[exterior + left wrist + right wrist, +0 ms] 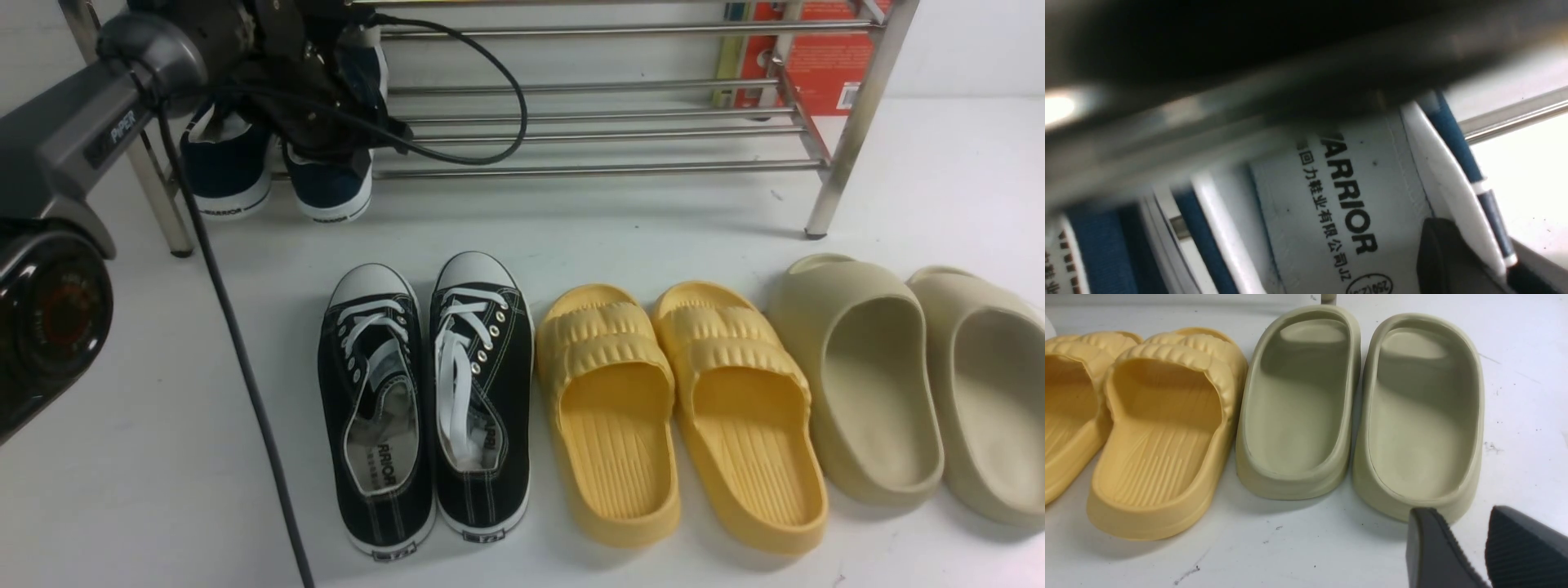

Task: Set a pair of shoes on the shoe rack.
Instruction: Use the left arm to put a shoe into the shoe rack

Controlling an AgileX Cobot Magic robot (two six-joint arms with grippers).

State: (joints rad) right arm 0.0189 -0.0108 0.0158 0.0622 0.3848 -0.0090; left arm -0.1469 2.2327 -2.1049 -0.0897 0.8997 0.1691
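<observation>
Two navy-blue shoes stand side by side on the lowest tier of the steel shoe rack (604, 170), at its left end, heels toward me. One is on the left (224, 175), the other on the right (331, 192). My left gripper (343, 122) reaches down onto the right shoe. In the left wrist view one finger (1445, 253) is inside that shoe over its printed insole (1339, 196). The shoe's side wall is pinched between the jaws of the left gripper (1478, 249). My right gripper (1459, 522) is open and empty, hanging over the table just short of a beige slide (1421, 416).
On the table in front of the rack lie black lace-up sneakers (424, 400), yellow slides (678, 408) and beige slides (914, 376), in a row. A red box (816, 57) stands behind the rack's right end. The left arm's cable (245, 367) trails across the table.
</observation>
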